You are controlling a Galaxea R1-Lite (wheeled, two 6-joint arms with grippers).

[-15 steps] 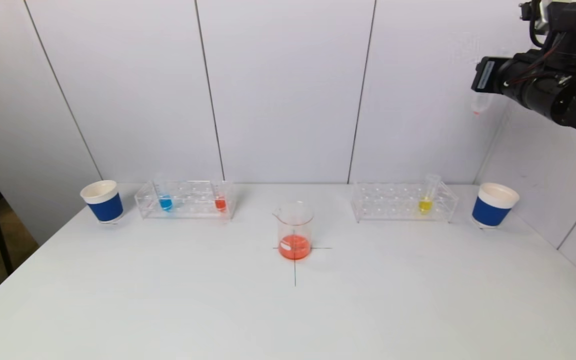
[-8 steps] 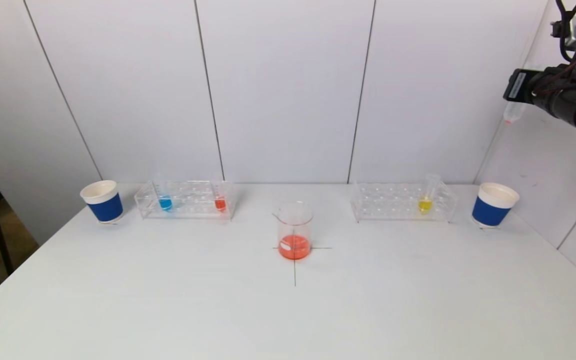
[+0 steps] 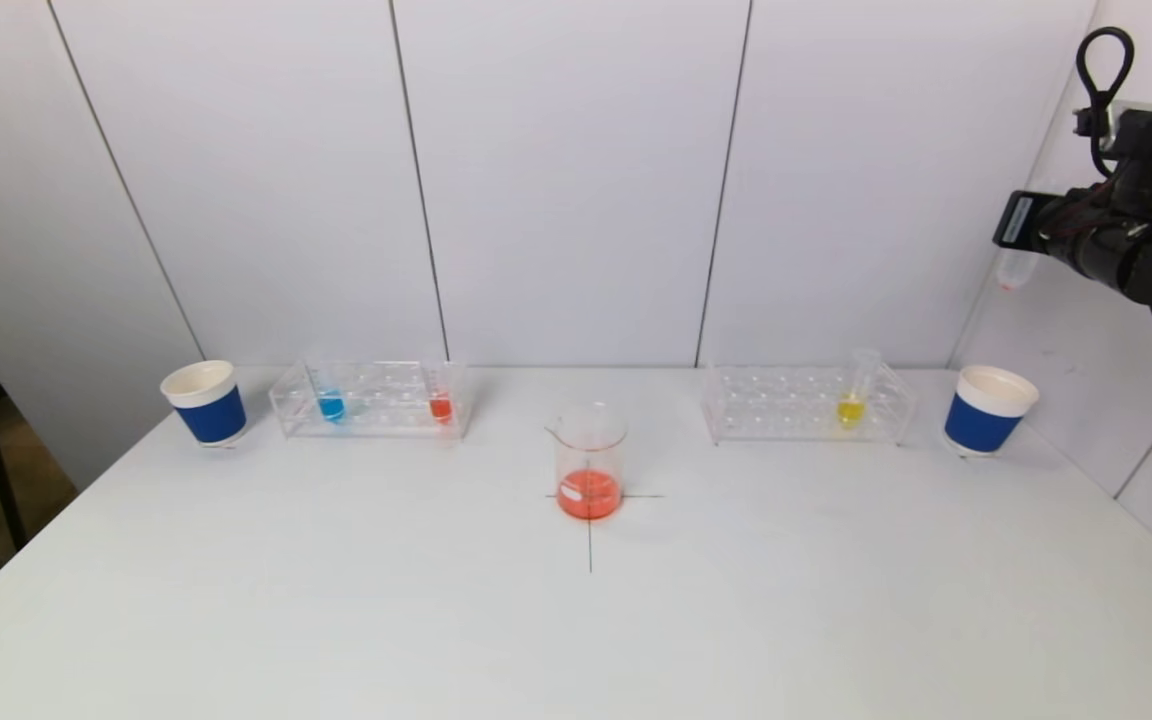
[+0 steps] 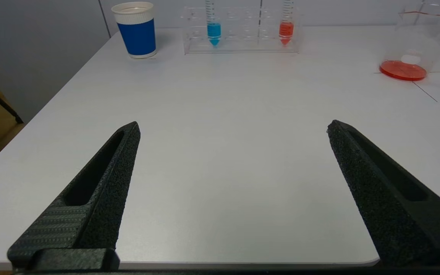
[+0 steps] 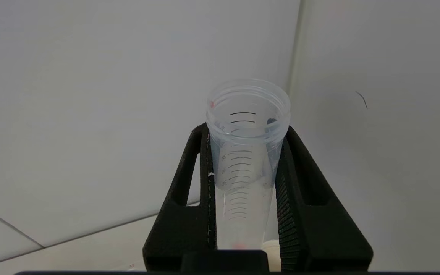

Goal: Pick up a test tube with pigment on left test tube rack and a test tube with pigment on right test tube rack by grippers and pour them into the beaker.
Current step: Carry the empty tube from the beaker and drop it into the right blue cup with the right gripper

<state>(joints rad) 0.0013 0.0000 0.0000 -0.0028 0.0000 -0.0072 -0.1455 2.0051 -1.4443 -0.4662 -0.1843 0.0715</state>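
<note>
Since a second ago the right gripper (image 3: 1014, 240) has moved toward the right side and come down a little, and it is now high up above the far right corner of the tabletop (image 3: 576, 620). Its two black fingers (image 5: 296, 191) are squeezed tight on a clear test tube (image 5: 245, 160). The tube looks almost empty, with only a tiny bit of red at its pointed tip. In the head view the tip hangs down below the gripper, up in the air over the blue and white paper cup (image 3: 988, 410) that stands near the far right corner.

Just beside that cup, toward the middle, is the right test tube rack (image 3: 796, 410). One tube with yellow pigment (image 3: 850, 408) stands in it, at the end near the cup.

At the middle of the tabletop stands the beaker (image 3: 590, 462), on a thin cross mark, with orange-red liquid at the bottom.

Along the far edge on the left is the left test tube rack (image 3: 371, 400). It holds a tube with blue pigment (image 3: 331, 406) and a tube with red pigment (image 3: 441, 407). Another blue and white cup (image 3: 206, 402) stands near the far left corner.

The left gripper (image 4: 233, 128) waits low over the near edge of the tabletop. Its fingers are wide apart and hold nothing.
</note>
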